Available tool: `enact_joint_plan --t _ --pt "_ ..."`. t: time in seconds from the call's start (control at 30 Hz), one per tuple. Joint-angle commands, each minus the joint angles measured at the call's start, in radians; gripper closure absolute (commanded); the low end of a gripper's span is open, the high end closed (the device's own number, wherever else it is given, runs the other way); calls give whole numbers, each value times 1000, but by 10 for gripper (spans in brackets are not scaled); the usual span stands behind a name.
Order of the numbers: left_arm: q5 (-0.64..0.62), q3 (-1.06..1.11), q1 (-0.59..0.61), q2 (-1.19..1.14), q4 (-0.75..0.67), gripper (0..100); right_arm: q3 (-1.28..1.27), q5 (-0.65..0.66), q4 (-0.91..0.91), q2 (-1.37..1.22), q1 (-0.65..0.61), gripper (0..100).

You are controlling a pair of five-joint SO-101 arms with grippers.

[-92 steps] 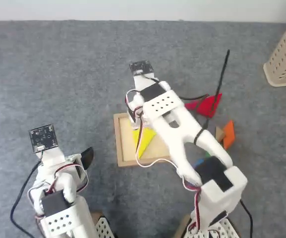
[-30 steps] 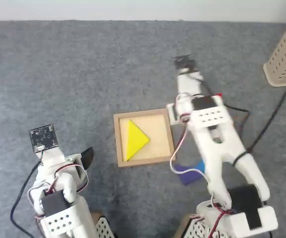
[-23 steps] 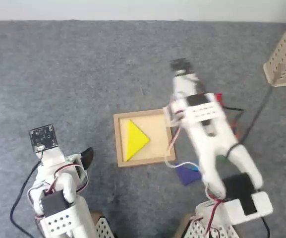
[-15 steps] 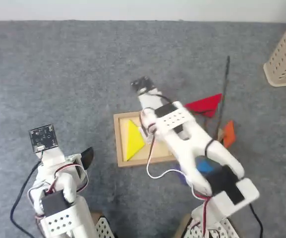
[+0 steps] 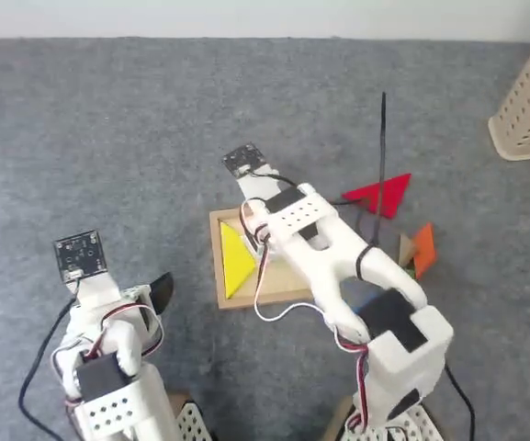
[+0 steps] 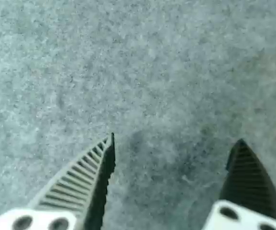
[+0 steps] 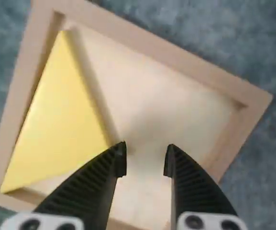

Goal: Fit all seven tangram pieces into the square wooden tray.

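Carpet (image 5: pixel 108 119), grey and nubbly, underlies the square pale-wood tray (image 5: pixel 217 262) at frame centre. Its flat yellow triangle (image 5: pixel 235 257) lies long edge along the left wall, apex pointing right. Right gripper (image 7: pixel 145 153) hovers above, ribbed fingers slightly apart; left gripper (image 6: pixel 176 143) gapes wide, lower left.

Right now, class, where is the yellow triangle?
In the high view, the yellow triangle lies in the wooden tray against its wall nearest the left arm, the right gripper beside it.

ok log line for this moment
right gripper: open, empty, over tray | yellow triangle: in tray | left gripper: open, over carpet
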State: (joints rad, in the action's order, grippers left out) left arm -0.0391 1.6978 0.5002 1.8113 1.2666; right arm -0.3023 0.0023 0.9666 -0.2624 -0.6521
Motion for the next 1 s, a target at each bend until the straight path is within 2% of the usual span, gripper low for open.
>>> enact_joint_plan --t 0.0,0.13,0.47,0.63,0.83,0.97 --pt "2 -13 -2 12 -2 646 84 11 -24 -19 -39 868" --pt "2 -13 -2 12 -2 646 94 11 -13 -15 -22 868" --pt "2 -13 -2 12 -2 646 -48 -38 5 220 153 868" --pt "2 -13 -2 12 -2 646 -52 -34 1 170 202 857" --pt "2 -13 -2 12 -2 646 -52 -31 -15 84 202 762" --pt "2 -13 -2 12 -2 646 -52 -31 -15 47 203 791"
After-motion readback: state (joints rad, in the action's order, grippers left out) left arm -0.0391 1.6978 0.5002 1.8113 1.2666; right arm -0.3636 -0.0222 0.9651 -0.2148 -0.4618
